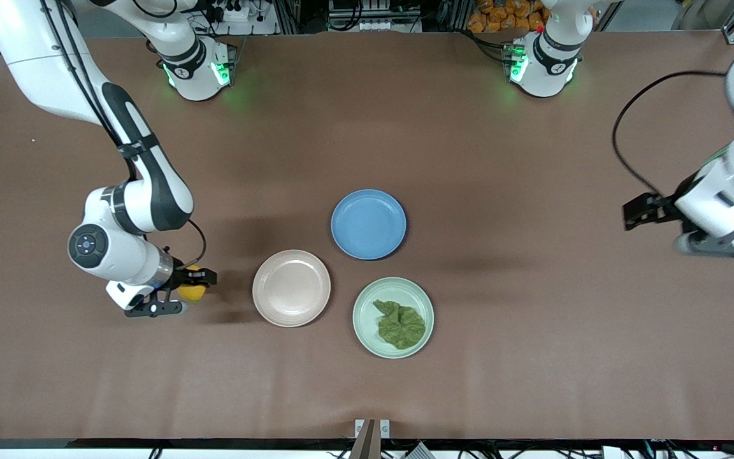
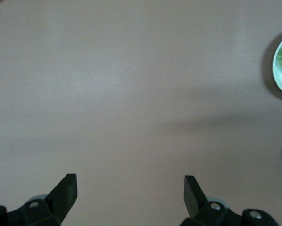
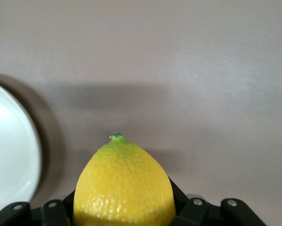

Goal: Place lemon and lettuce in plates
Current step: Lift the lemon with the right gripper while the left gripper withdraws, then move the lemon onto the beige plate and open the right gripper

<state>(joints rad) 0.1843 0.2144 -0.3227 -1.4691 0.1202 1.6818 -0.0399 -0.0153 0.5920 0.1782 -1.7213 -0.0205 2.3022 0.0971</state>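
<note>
My right gripper (image 1: 194, 288) is shut on the yellow lemon (image 1: 192, 291), held above the table beside the beige-pink plate (image 1: 291, 287), toward the right arm's end. In the right wrist view the lemon (image 3: 124, 187) with its greenish tip fills the space between the fingers, and the plate's rim (image 3: 18, 155) shows at the edge. The dark-green lettuce (image 1: 400, 324) lies in the mint green plate (image 1: 367, 305). My left gripper (image 1: 724, 243) is open and empty, raised over bare table at the left arm's end. In the left wrist view (image 2: 130, 188) its fingers stand wide apart.
A blue plate (image 1: 368, 224) lies farther from the front camera than the two other plates, close to both. The brown table mat (image 1: 532, 159) spreads around them. The mint plate's rim (image 2: 278, 80) shows at the edge of the left wrist view.
</note>
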